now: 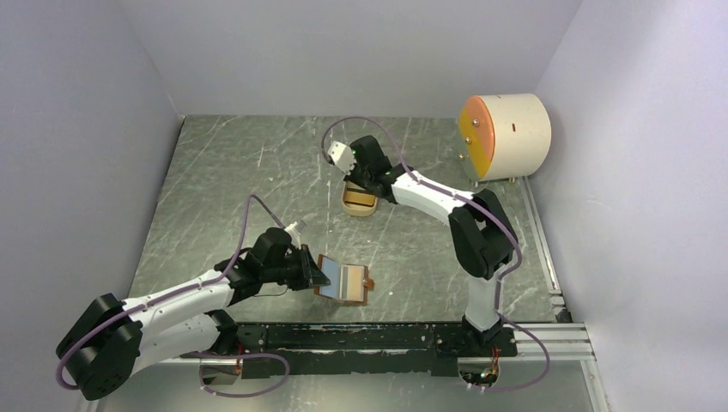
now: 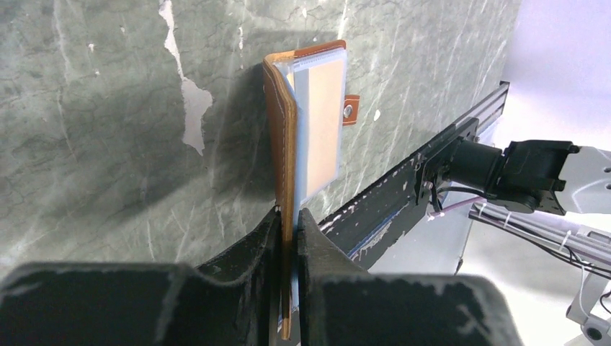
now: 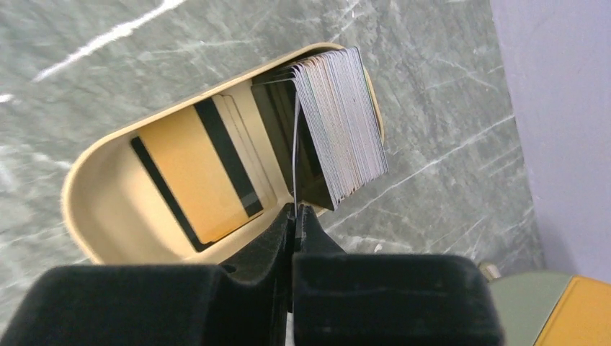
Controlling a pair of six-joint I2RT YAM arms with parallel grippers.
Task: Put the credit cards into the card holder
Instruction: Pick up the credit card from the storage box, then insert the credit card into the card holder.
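Note:
The reddish-brown card holder (image 1: 343,281) lies open near the table's front, its pale clear pockets facing up. My left gripper (image 1: 311,270) is shut on its left flap; the left wrist view shows the leather edge of the card holder (image 2: 310,122) pinched between the jaws of that gripper (image 2: 290,216). My right gripper (image 3: 295,210) is shut on one thin credit card (image 3: 295,158), seen edge-on, over the tan tray (image 3: 79,187). A fanned stack of credit cards (image 3: 346,122) leans at the tray's back end. Another card (image 3: 191,173) with a dark stripe lies flat inside.
The tan oval tray (image 1: 359,202) sits mid-table under the right gripper (image 1: 354,176). A cream drum with an orange face (image 1: 506,136) stands at the back right. A black rail (image 1: 369,336) runs along the near edge. Grey walls enclose the table.

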